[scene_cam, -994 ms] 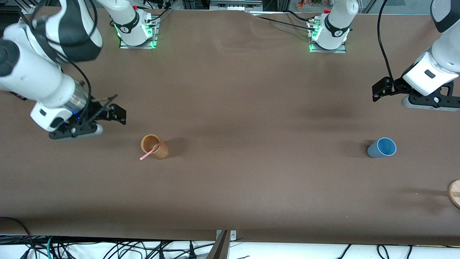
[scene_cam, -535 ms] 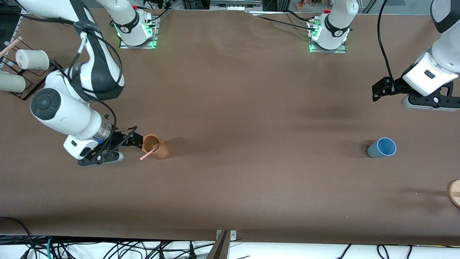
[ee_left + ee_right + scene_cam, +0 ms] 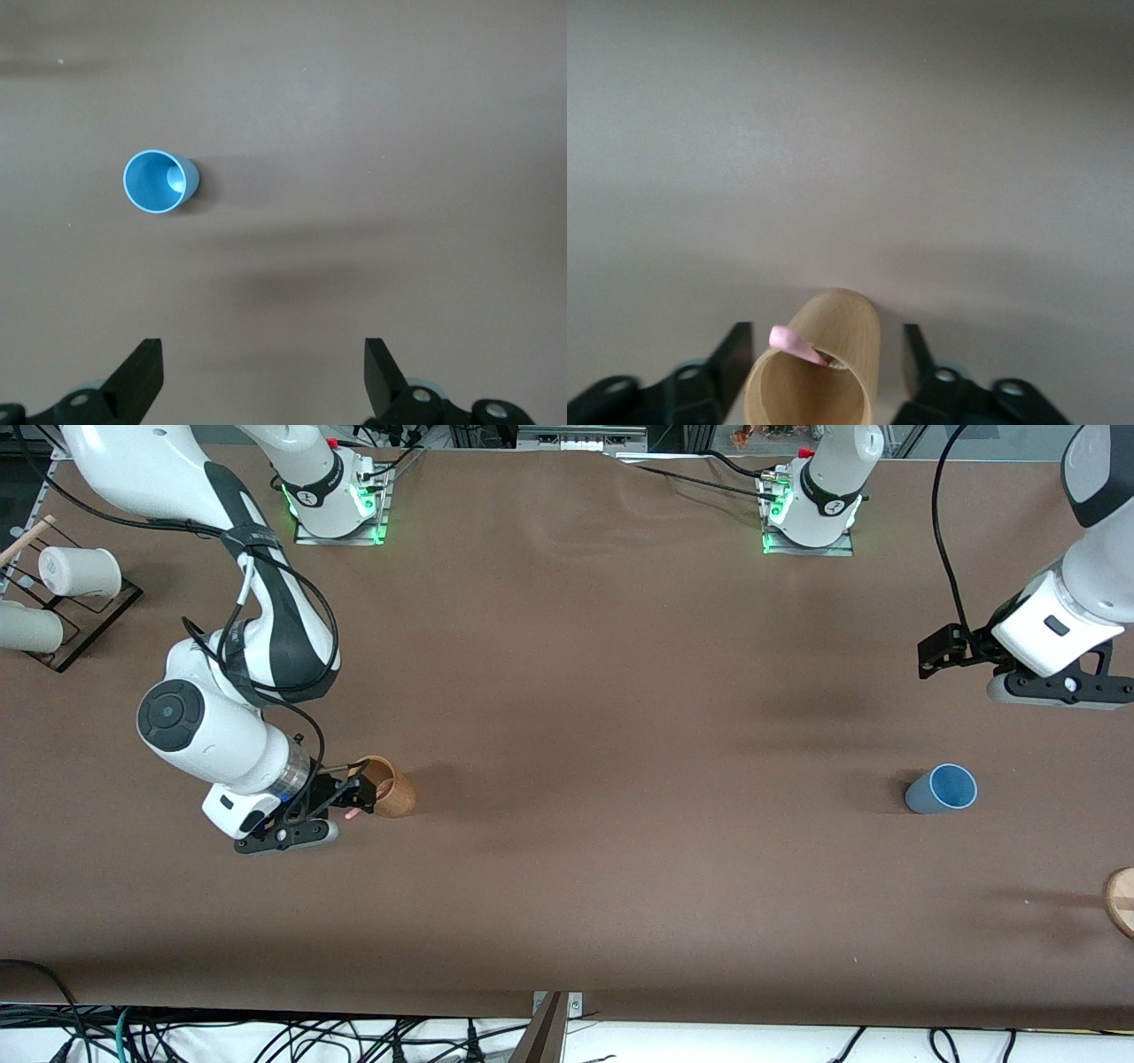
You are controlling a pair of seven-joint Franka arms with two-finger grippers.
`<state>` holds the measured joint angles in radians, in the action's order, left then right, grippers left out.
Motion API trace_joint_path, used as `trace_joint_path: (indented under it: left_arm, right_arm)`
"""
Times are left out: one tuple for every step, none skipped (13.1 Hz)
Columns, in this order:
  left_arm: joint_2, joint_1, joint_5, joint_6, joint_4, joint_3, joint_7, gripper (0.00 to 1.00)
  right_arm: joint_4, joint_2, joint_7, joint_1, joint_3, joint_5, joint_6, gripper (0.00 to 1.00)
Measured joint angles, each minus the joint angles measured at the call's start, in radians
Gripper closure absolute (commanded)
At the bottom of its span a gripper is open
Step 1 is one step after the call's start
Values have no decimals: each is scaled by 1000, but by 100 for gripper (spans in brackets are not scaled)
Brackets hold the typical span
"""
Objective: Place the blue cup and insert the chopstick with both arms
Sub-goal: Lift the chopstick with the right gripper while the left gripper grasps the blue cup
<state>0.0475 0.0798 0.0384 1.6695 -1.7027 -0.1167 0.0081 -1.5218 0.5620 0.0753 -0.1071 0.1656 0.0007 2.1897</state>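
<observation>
Barely begun. Blue cup (image 3: pixel 942 789) unmoved at surface's three o'clock, left pincer (image 3: pixel 927 657) spread above. Chopstick (image 3: pixel 354 812) in brown cup (image 3: pixel 384 786); right pincer (image 3: pixel 358 790) straddling it, seemingly not yet pinching.

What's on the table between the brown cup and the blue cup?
Nothing: in the front view the brown tabletop is bare between the brown cup and the blue cup.

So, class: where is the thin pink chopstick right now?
The thin pink chopstick leans in the brown wooden-looking cup toward the right arm's end of the table, between the right gripper's fingers.
</observation>
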Motion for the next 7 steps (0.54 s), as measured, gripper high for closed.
trace_joint_path:
  left_arm:
    - [18, 22, 12, 3, 0, 2, 2, 0]
    - [43, 50, 35, 22, -1, 4, 16, 0]
    - [73, 75, 50, 58, -1, 8, 43, 0]
    - [107, 102, 59, 103, -2, 9, 83, 0]
    - [142, 130, 62, 153, -2, 10, 125, 0]
    - [180, 160, 62, 209, -3, 11, 175, 0]
    - [222, 190, 62, 269, -4, 11, 227, 0]
  right_arm:
    - [2, 0, 0, -1, 0, 0, 0, 58]
    - [5, 0, 0, -3, 0, 0, 0, 62]
    - [6, 0, 0, -7, 0, 0, 0, 68]
    - [7, 0, 1, -11, -1, 0, 0, 70]
    - [7, 0, 4, -13, -1, 0, 0, 76]
    - [7, 0, 11, -14, -1, 0, 0, 81]
    - [7, 0, 13, -14, -2, -1, 1, 86]
